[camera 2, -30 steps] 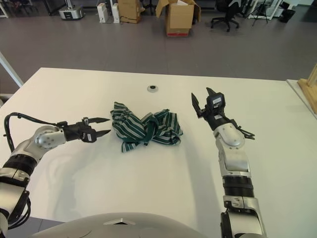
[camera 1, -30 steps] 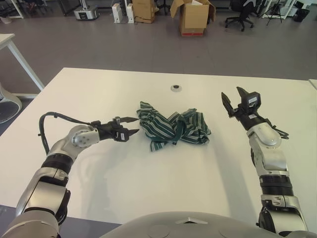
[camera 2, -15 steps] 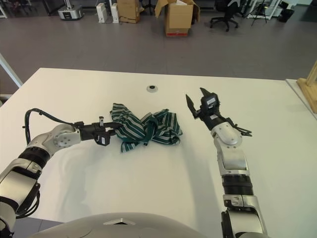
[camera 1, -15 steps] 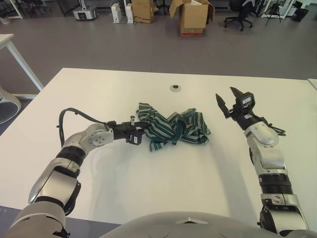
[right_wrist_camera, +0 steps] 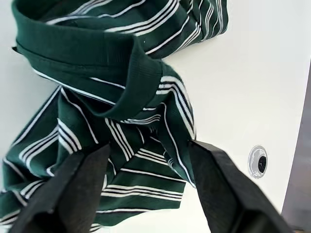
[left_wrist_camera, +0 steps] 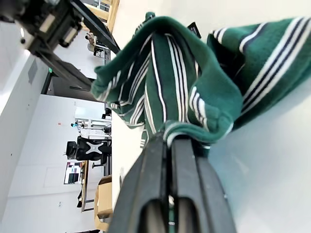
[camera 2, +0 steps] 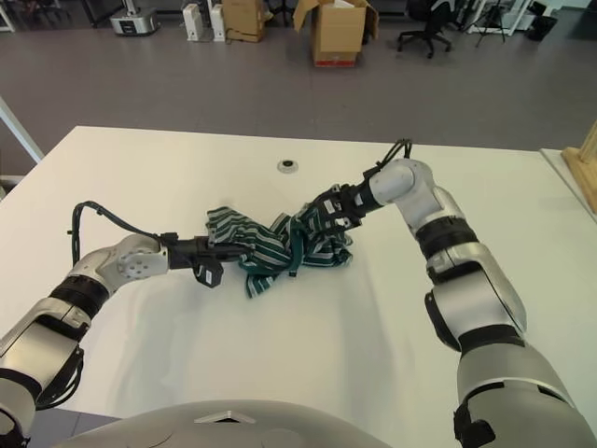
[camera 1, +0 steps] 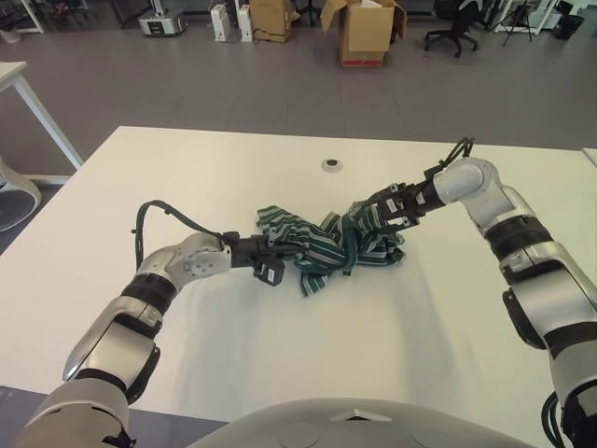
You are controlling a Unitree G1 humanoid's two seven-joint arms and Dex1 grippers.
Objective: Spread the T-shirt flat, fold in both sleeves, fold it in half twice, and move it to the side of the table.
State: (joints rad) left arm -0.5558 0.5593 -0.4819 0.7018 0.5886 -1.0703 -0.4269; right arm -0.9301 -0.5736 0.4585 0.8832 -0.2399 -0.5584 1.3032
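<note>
The green striped T-shirt [camera 1: 336, 245] lies crumpled in the middle of the white table [camera 1: 187, 177]. My left gripper [camera 1: 277, 255] lies low on the table at the shirt's left edge, shut on a fold of it. The left wrist view has the fingers [left_wrist_camera: 160, 165] pressed together with the striped T-shirt [left_wrist_camera: 184, 92] pinched at their tips. My right gripper [camera 1: 371, 213] is over the shirt's right upper part, open. In the right wrist view its two fingers [right_wrist_camera: 82, 184] stand wide apart over the T-shirt [right_wrist_camera: 121, 82], near the collar.
A round cable grommet [camera 1: 331, 166] sits in the table behind the shirt, also the grommet [right_wrist_camera: 256, 162] in the right wrist view. Cardboard boxes [camera 1: 364, 28] and an office chair [camera 1: 452, 23] stand on the floor beyond. Another table [camera 1: 23, 89] is at far left.
My left gripper slid right to the shirt's edge and shut on it, nudging the cloth right. My right arm swung down and inward from the raised pose onto the shirt, still open.
</note>
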